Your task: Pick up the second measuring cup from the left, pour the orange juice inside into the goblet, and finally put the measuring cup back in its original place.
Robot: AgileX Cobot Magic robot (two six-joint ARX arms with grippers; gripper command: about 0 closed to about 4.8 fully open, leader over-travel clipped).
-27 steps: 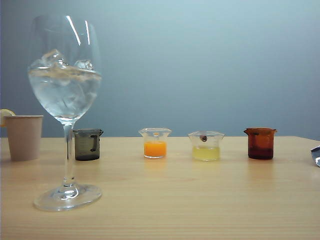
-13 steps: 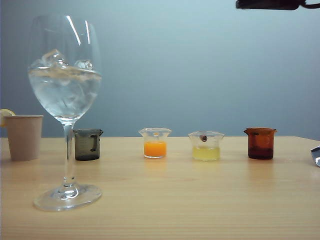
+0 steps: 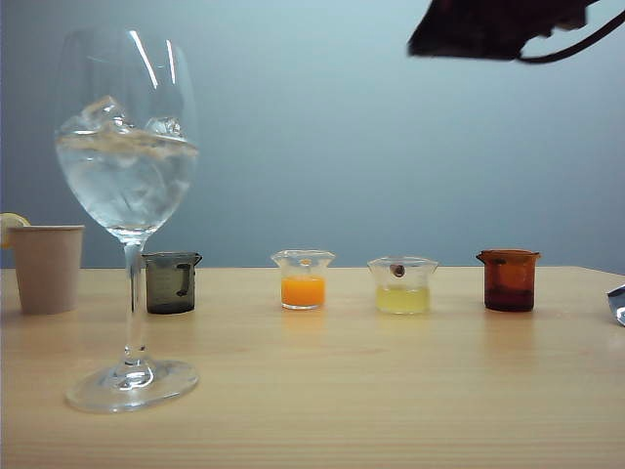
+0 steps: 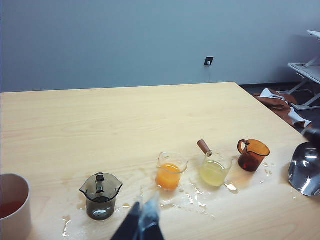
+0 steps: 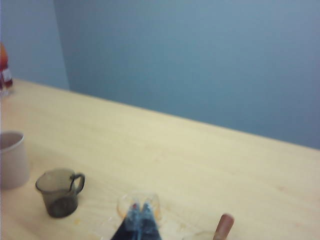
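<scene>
The second measuring cup from the left [image 3: 303, 280] is a small clear cup with a wavy rim. It stands on the table about half full of orange juice [image 3: 303, 291]. The goblet [image 3: 127, 195] stands near the front left, holding clear water and ice. My right arm [image 3: 488, 27] hangs high above the row of cups, up at the right. My right gripper [image 5: 140, 212] is shut and empty, in front of the measuring cup [image 5: 152, 202] and partly hiding it. My left gripper [image 4: 142, 220] is shut, above the table between the grey cup [image 4: 100, 195] and the measuring cup [image 4: 170, 171].
The row holds a smoky grey cup [image 3: 172, 281], a cup of pale yellow liquid [image 3: 402, 285] and an amber cup [image 3: 509, 279]. A beige paper cup [image 3: 46, 267] stands at the far left. A shiny metal object [image 3: 617, 303] sits at the right edge. Spilled drops [image 4: 200, 197] lie around the cups.
My right arm has come into the exterior view at the top right, then moved down and to the left. The cups and the goblet have not moved.
</scene>
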